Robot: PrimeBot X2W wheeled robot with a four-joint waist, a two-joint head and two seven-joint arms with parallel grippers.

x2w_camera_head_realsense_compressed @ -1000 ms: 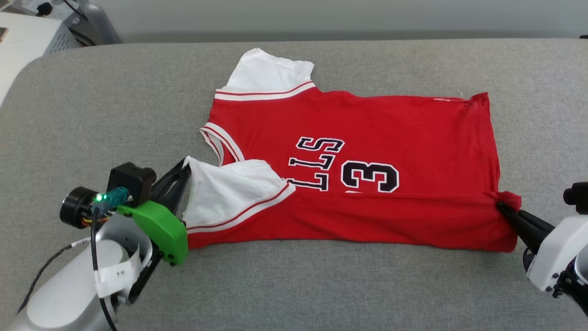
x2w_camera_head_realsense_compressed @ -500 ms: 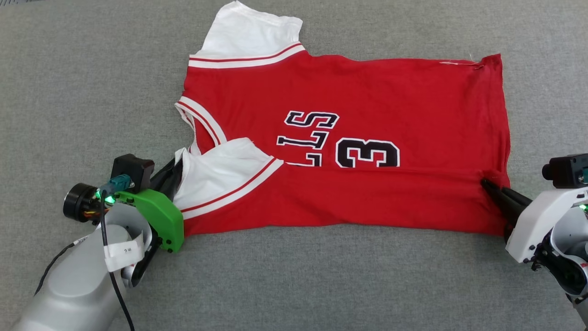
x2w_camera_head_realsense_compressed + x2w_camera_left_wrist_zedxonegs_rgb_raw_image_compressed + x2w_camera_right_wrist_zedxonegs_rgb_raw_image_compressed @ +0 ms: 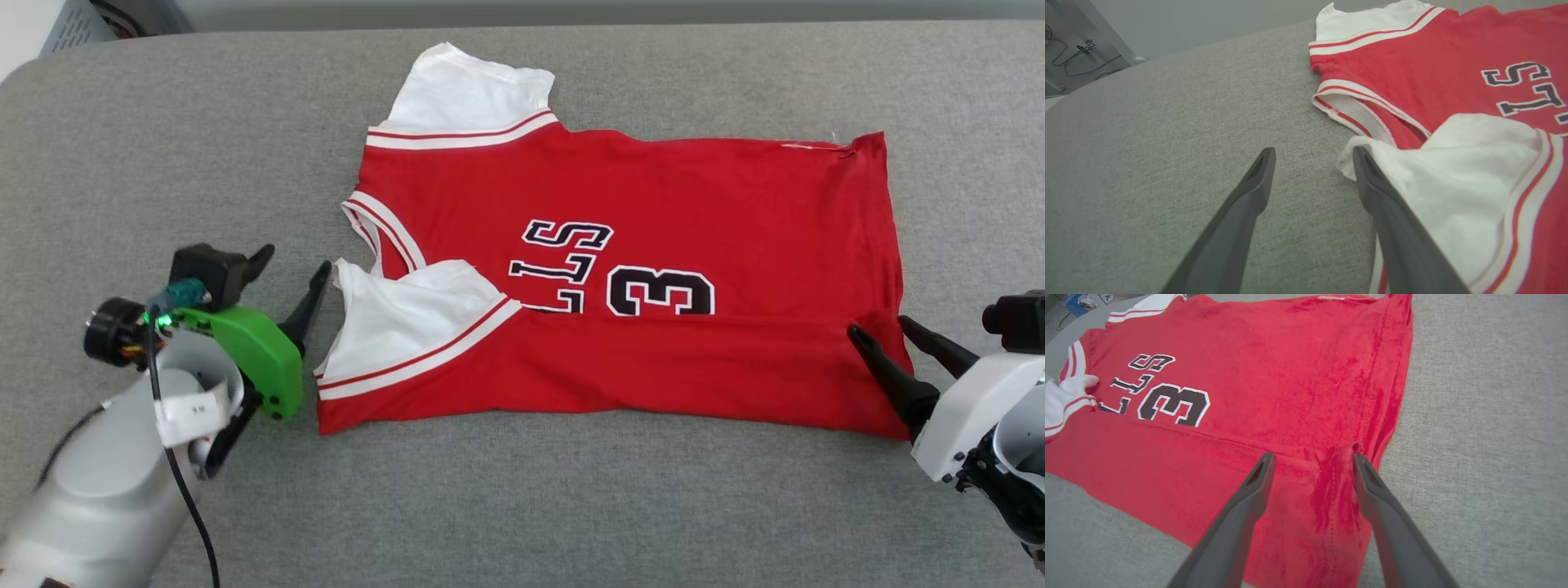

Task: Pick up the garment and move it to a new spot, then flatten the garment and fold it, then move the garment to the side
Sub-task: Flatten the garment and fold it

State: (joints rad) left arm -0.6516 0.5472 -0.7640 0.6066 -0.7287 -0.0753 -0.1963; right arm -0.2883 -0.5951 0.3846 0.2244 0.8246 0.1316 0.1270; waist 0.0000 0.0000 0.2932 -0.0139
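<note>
Lying flat on nubby grey cloth (image 3: pixel 571 498), fleecy red garment (image 3: pixel 653 204); left pincer (image 3: pixel 295 260), right pincer (image 3: pixel 878 325) both wide.

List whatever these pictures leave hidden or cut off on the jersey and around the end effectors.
- Head view: the garment has its near flap folded over the lettering, so the full word and number are unreadable.
- Left wrist view: one finger of the left end effector overlaps the near sleeve; whether they touch is unclear.
- Head view: the arm behind the right end effector is cut off by the right edge.
- Left wrist view: cables at the top left are too small and blurred.
</note>
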